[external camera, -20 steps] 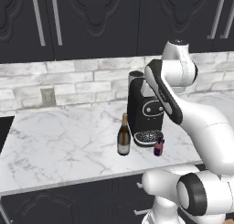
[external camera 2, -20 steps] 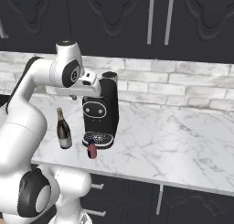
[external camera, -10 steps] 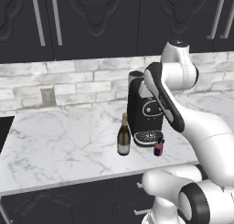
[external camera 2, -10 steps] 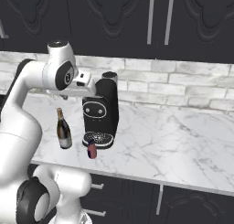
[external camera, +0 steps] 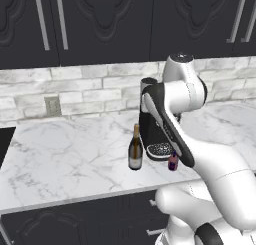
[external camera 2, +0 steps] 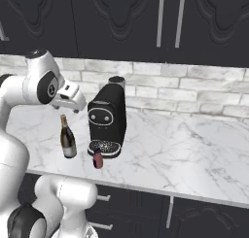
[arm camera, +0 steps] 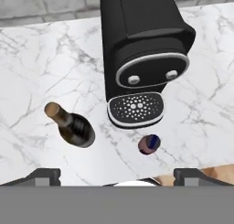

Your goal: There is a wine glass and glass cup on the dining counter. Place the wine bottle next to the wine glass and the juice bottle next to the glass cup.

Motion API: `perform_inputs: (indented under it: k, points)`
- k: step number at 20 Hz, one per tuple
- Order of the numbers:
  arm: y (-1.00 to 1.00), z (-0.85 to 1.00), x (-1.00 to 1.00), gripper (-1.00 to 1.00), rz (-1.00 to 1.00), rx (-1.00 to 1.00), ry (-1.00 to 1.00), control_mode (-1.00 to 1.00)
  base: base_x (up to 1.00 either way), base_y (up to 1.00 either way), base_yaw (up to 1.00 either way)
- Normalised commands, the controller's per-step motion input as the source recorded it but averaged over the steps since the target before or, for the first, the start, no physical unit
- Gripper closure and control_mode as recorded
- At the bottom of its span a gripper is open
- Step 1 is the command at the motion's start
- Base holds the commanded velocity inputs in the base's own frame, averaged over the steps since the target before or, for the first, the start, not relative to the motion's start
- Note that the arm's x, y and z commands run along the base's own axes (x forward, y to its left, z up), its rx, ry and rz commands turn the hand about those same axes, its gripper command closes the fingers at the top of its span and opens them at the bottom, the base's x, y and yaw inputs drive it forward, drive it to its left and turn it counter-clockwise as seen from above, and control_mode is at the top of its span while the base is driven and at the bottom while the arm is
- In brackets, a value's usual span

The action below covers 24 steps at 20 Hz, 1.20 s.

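Gripper high over wall counter, tilted, looking down and forward; jaws spread wide, nothing between them. I judge hover is for choosing which bottle to take first.

Wine bottle upright on marble at 9 o'clock from coffee machine, near but apart. Juice bottle upright just off machine's drip tray, at 6 o'clock.

Juice bottle capped, purple-red liquid inside. Wine bottle dark; fill level unreadable.

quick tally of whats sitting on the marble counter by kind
bottles: 2, the wine bottle and the juice bottle
coffee machines: 1, the black coffee machine
total: 3
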Motion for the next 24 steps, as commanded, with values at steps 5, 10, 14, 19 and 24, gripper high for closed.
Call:
perform_inputs:
  k: [5,10,14,19,24]
  points:
    - [0.33,-0.04,-0.22,-1.0,-0.21,0.0,-0.06,-1.0,0.0,0.0,0.0]
    - [0.32,-0.1,-0.23,-1.0,-0.2,0.0,-0.01,-1.0,0.0,0.0,0.0]
    - [0.35,-0.23,-0.13,-1.0,-0.18,0.0,-0.03,-1.0,0.0,0.0,0.0]
    - [0.35,-0.32,0.03,-1.0,-0.16,-0.06,-0.12,-1.0,0.0,0.0,0.0]
    - [0.29,-0.45,0.27,-1.0,-0.23,-0.26,-0.22,-1.0,0.0,0.0,0.0]
